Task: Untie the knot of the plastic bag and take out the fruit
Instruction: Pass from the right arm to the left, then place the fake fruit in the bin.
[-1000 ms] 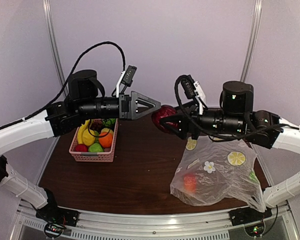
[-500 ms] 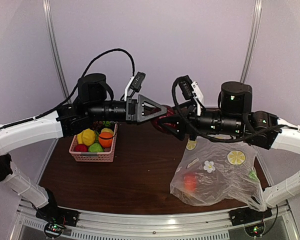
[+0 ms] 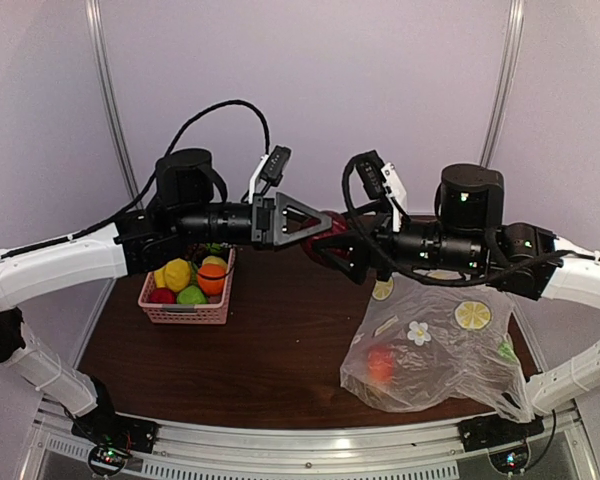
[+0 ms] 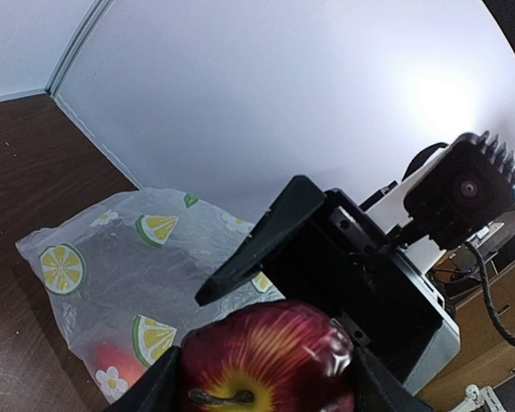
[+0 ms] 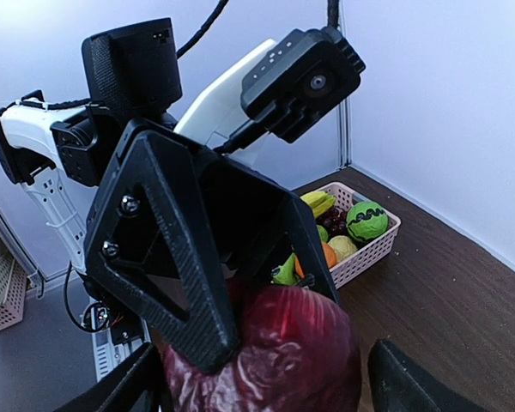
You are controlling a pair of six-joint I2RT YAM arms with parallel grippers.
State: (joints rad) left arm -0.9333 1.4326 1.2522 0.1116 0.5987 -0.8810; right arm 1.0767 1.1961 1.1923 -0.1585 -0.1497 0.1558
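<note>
L hand grasps red apple (image 4: 266,356) midair; R hand opens to release it; bag (image 3: 440,350) lemon-printed.

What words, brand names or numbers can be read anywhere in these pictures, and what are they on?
None can be read.
The plastic bag carries only printed pictures, lemon slices and small flowers, with no lettering.
The pink basket shows no label in any view.
</note>
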